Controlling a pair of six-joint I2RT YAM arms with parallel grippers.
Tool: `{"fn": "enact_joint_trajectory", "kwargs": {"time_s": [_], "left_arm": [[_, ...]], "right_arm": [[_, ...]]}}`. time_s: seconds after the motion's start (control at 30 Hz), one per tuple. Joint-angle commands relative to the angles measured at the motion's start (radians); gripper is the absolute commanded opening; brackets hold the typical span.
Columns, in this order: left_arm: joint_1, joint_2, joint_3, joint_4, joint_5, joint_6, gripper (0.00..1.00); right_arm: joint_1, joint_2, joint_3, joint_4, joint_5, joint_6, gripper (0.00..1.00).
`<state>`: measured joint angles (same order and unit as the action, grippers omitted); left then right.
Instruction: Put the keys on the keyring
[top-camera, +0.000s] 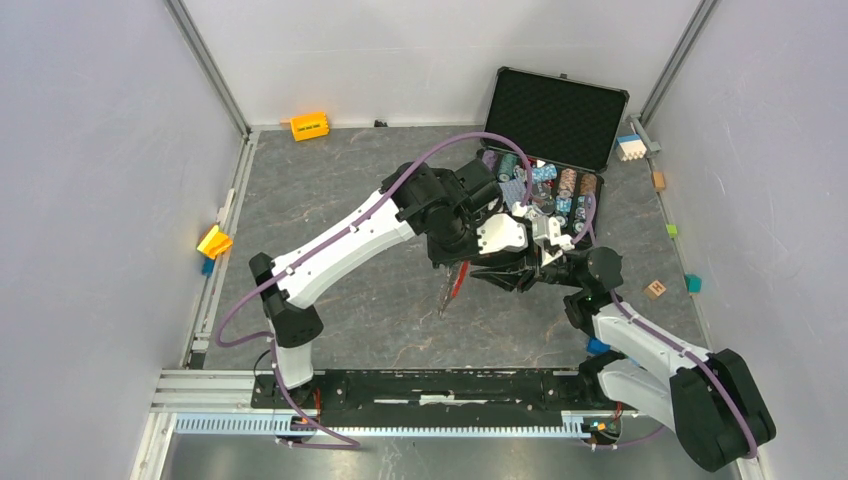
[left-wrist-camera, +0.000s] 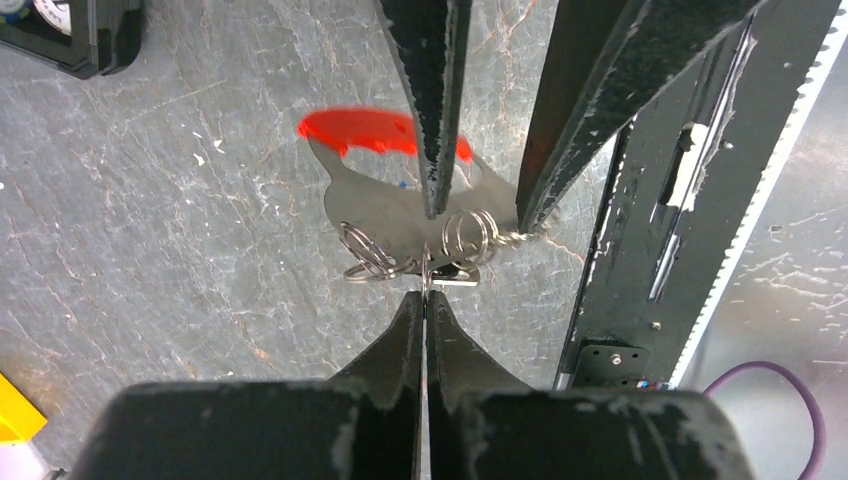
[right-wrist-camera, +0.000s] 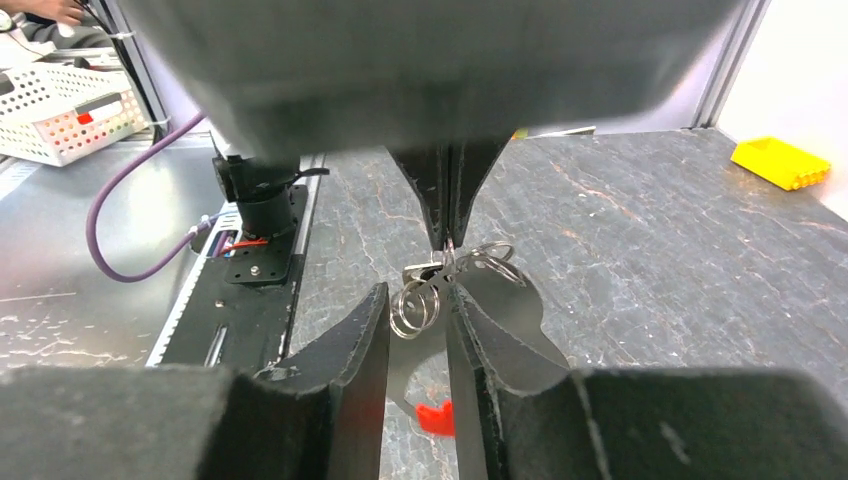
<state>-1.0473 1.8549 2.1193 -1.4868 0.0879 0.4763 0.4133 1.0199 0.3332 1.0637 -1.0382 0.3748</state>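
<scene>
Left gripper (left-wrist-camera: 425, 300) is clamped tight on the thin metal of the keyring (left-wrist-camera: 400, 215), holding it up off the table (top-camera: 350, 320). In its own camera the red fob (left-wrist-camera: 360, 130) is at about 11 o'clock from the tips. Right gripper (right-wrist-camera: 418, 292) faces it from 12 o'clock, jaws narrowly apart with one coil ring (right-wrist-camera: 413, 308) in the gap, can't tell if it's touching.

Open black case (top-camera: 556, 112) of poker chips (top-camera: 568, 185) far right; orange block (top-camera: 309, 126) far back; yellow block (top-camera: 214, 242) left
</scene>
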Motion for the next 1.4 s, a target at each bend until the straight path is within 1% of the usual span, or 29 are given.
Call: {"fn": "enact_joint_trajectory", "kwargs": {"time_s": [0.0, 0.27, 0.53, 0.7, 0.9, 1.37], "left_arm": [[-0.008, -0.01, 0.062, -0.014, 0.054, -0.038, 0.02], [-0.007, -0.029, 0.016, 0.032, 0.128, -0.029, 0.02], [-0.008, -0.06, -0.036, 0.072, 0.159, -0.005, 0.02], [-0.007, -0.089, -0.071, 0.098, 0.183, 0.036, 0.02], [-0.007, -0.152, -0.151, 0.168, 0.182, 0.093, 0.02], [-0.007, -0.178, -0.19, 0.2, 0.187, 0.141, 0.02]], "right_arm": [[0.014, 0.017, -0.018, 0.128, -0.002, 0.054, 0.3], [0.035, 0.011, -0.025, 0.159, 0.0, 0.059, 0.3], [0.041, 0.019, -0.023, 0.159, -0.007, 0.057, 0.3], [0.048, 0.032, -0.02, 0.16, -0.019, 0.053, 0.29], [0.054, 0.039, -0.018, 0.162, -0.034, 0.052, 0.28], [0.073, 0.012, -0.011, 0.135, -0.049, 0.019, 0.28]]}}
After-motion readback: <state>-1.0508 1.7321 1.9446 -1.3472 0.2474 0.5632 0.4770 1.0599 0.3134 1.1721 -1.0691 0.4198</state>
